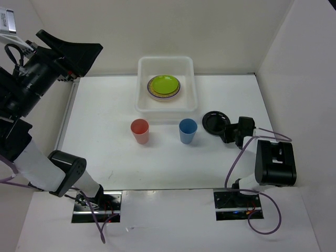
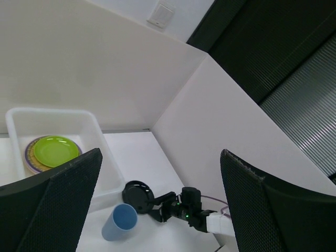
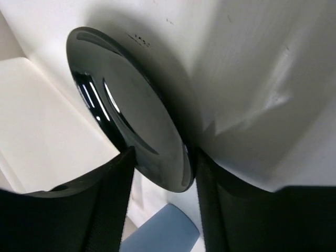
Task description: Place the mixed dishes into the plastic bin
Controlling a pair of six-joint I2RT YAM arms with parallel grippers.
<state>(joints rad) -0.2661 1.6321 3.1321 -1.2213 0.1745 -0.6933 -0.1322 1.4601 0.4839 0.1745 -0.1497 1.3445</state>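
Note:
The plastic bin (image 1: pixel 165 59) stands at the back of the table with a lime green plate (image 1: pixel 163 84) on top of a stack of plates inside. In front of it stand a red cup (image 1: pixel 139 130) and a blue cup (image 1: pixel 187 130), both upright. The black plate (image 1: pixel 214 122) lies right of the bin. My right gripper (image 1: pixel 227 131) is low at the plate's near-right edge. In the right wrist view the black plate's (image 3: pixel 121 105) rim sits between the fingers of the closing gripper (image 3: pixel 164 157), with narrow gaps left. My left gripper (image 2: pixel 160 157) hangs wide open and empty, high at the far left.
White walls close in the table at the back and right. The right arm's base (image 1: pixel 222 200) and its cables lie at the near right. The bin wall (image 2: pixel 100 142) and blue cup (image 2: pixel 119 221) stand close to the black plate (image 2: pixel 137 194).

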